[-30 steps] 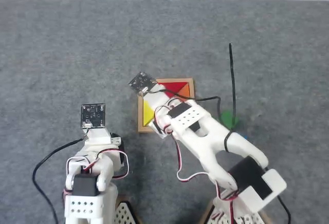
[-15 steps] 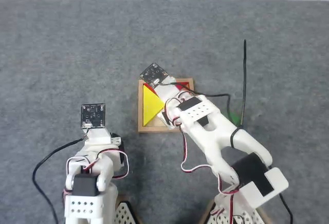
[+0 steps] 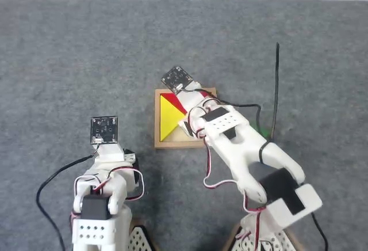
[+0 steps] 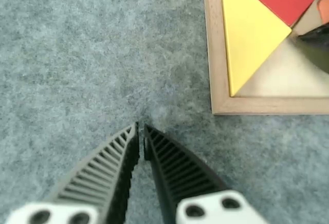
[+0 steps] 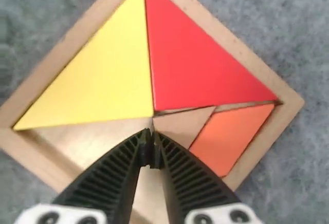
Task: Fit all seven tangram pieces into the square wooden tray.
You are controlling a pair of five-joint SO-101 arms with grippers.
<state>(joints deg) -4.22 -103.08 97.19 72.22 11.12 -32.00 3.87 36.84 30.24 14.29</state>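
Observation:
The square wooden tray (image 3: pixel 157 116) lies mid-table. A large yellow triangle (image 3: pixel 167 118) fills its left side, touching a red triangle (image 3: pixel 177 102) along the far side. In the right wrist view the yellow triangle (image 5: pixel 103 80), the red triangle (image 5: pixel 190 64) and an orange parallelogram (image 5: pixel 229 134) lie in the tray (image 5: pixel 288 116), with bare wood between them. My right gripper (image 5: pixel 151 135) is shut and empty, just over the tray's middle. My left gripper (image 4: pixel 140 128) is shut on nothing, over the carpet short of the tray's corner (image 4: pixel 218 106).
Grey carpet covers the whole table. The right arm (image 3: pixel 230 136) lies across the tray's right half and hides it from above. A thin black cable (image 3: pixel 277 90) rises to the right of the tray, and a bit of green (image 3: pixel 263 131) shows beside that arm.
The right arm has swung rightward and farther out over the tray, uncovering the yellow triangle. The left arm has kept still.

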